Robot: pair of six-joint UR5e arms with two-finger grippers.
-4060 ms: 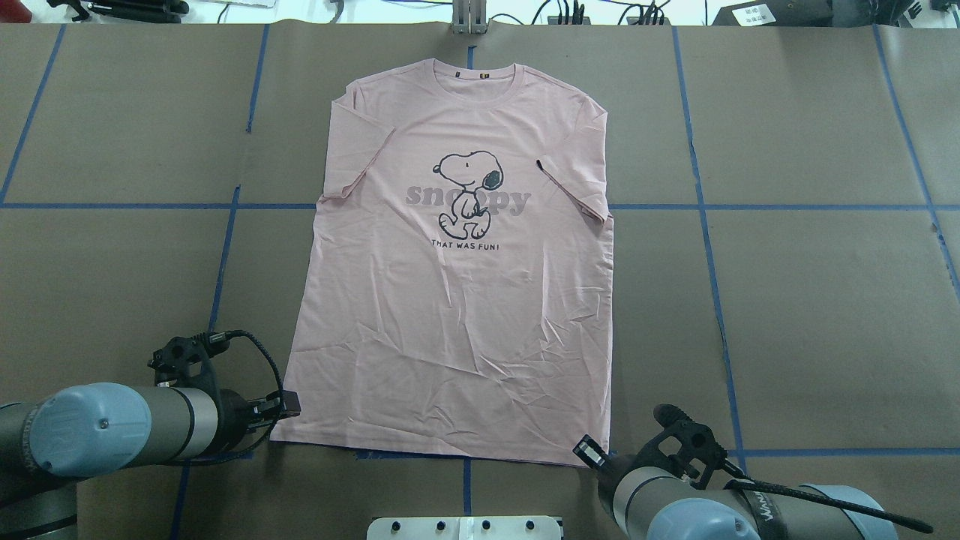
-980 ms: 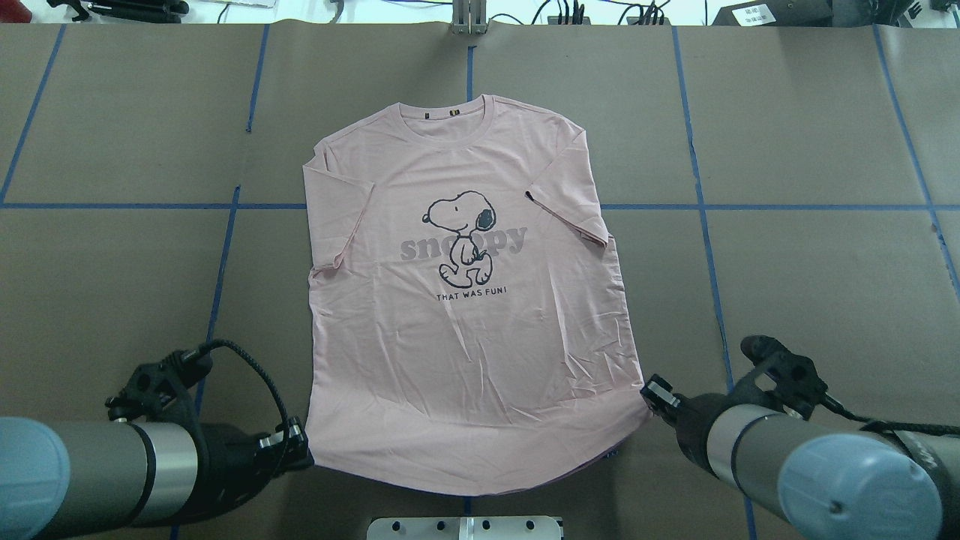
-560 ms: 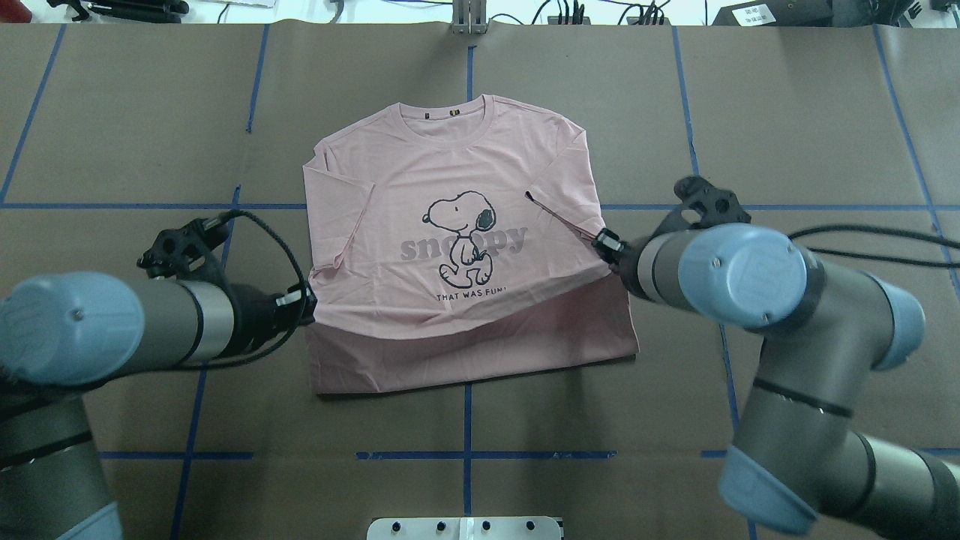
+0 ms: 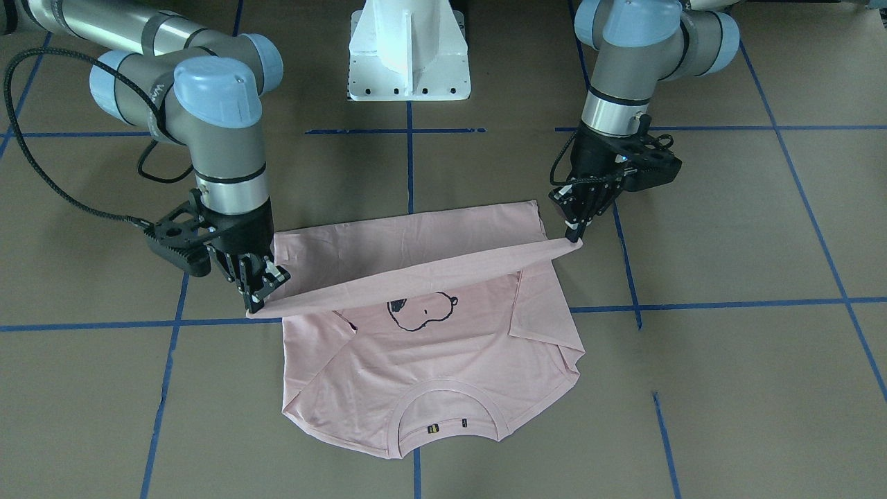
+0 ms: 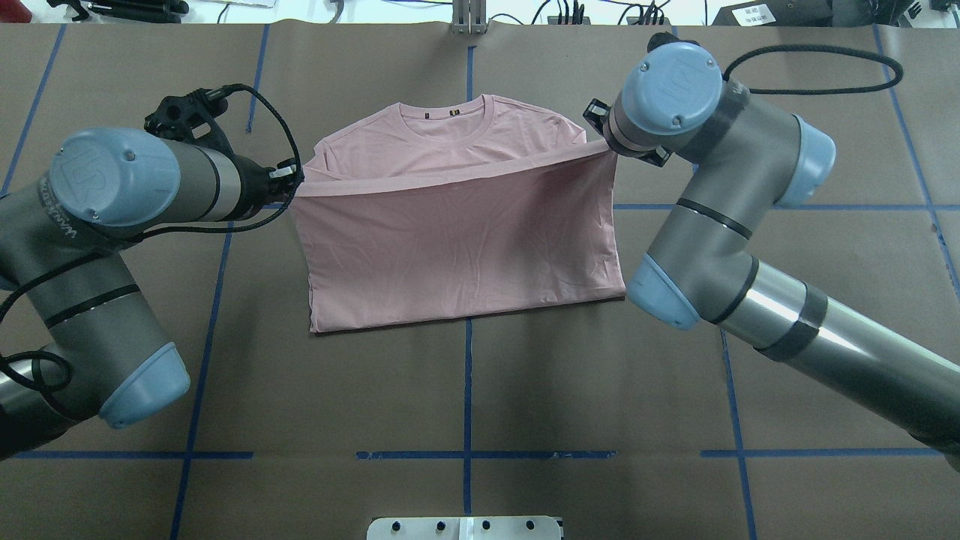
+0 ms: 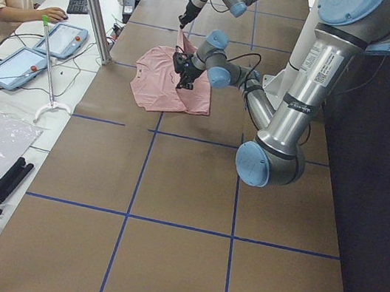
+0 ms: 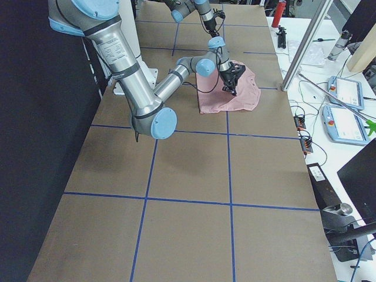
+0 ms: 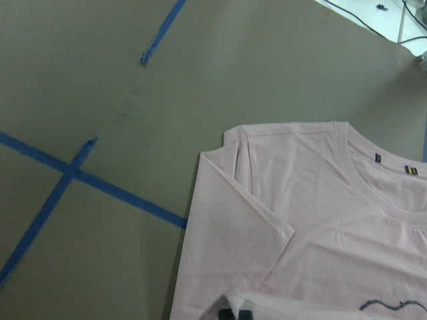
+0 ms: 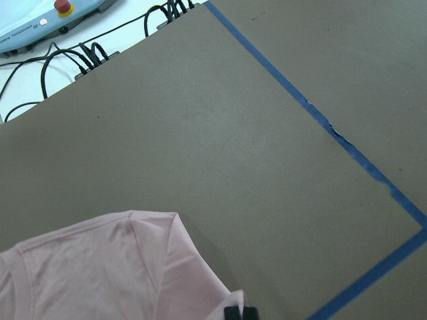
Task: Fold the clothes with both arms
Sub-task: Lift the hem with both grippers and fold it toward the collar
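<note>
One pale pink T-shirt (image 5: 457, 247) lies around the middle of the table (image 5: 825, 300), nearer the far edge than the robot's edge, with its ribbed collar (image 4: 447, 409) towards the far, operators' edge. Two arms work on it, one at each side. The left arm (image 5: 112, 180) reaches in from the table's left side, and the left gripper (image 4: 574, 232) has its two fingers pinched on one corner of the hem. The right arm (image 5: 720, 187) reaches in from the right side, and the right gripper (image 4: 262, 296) is clamped in the same way on the other corner. The hem is stretched as one taut band between the two grippers, raised off the table above the chest. The lower half of the shirt is doubled back over the upper half, with one fold line on the side towards the robot. The single dog print (image 4: 419, 312) shows only in part under the raised hem. Two small labels (image 4: 433, 428) sit inside the collar. Both short sleeves lie flat on the table. One white pedestal (image 4: 409, 48) stands at the middle of the robot's edge, well apart from the shirt.
</note>
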